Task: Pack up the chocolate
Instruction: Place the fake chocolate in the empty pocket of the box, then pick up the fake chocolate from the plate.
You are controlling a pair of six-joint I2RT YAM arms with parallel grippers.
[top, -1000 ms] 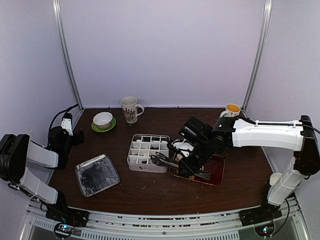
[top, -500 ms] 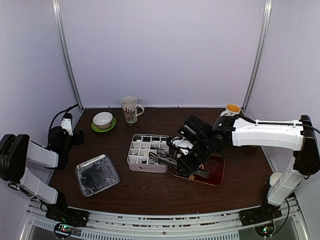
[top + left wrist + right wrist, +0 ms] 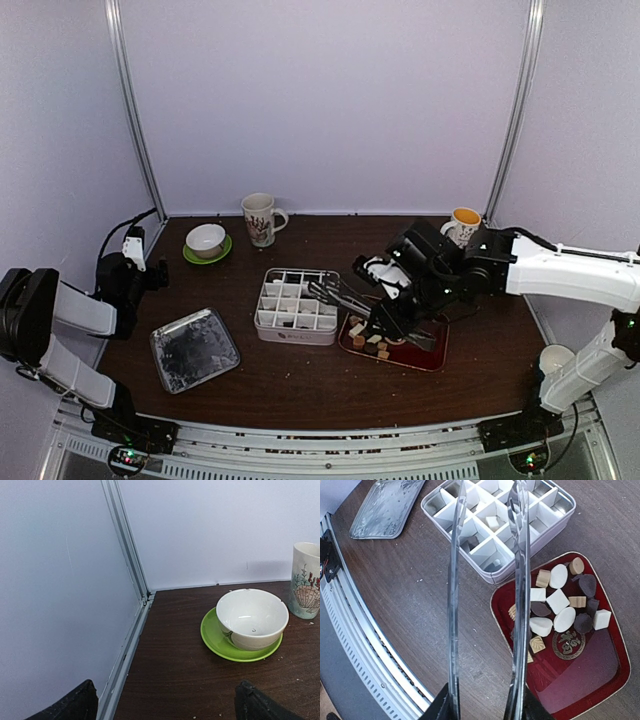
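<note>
Dark brown tabletop point(image 3: 290, 375) with pale walls all round is what you're working on, and your right gripper point(image 3: 482, 707) is clamping down on the handle end of the long metal tongs point(image 3: 520, 580), so it's holding those and not any candy directly. In the right wrist view the two blades are running straight away from the fingers and standing apart from each other, with their far ends reaching out over the white divided box point(image 3: 492, 575) and going off the top of the picture. Just beside the blades, on their right, the chocolate point(image 3: 555, 602) is mostly sitting in a loose cluster at the box-side end of the red tray point(image 3: 600, 670): white, tan and dark pieces, some round and some cube-shaped, several touching. A few pieces are already lying in the box compartments, including a cream one point(image 3: 492, 522) near the middle. Box and tray are sitting just beside each other mid-table. Further left, a flat silver tray point(image 3: 194, 348) is lying turned at an angle near the front edge. Your left gripper point(image 3: 167, 702) is hanging way over at the left edge with its jaws spread wide, gripping nothing, and it's looking at a white bowl point(image 3: 252, 615) sitting on a green saucer point(image 3: 215, 642), with a shell-patterned mug point(image 3: 306, 580) just beside them. Over at the back right corner a mug with an orange inside point(image 3: 465, 218) is standing near the wall.
</note>
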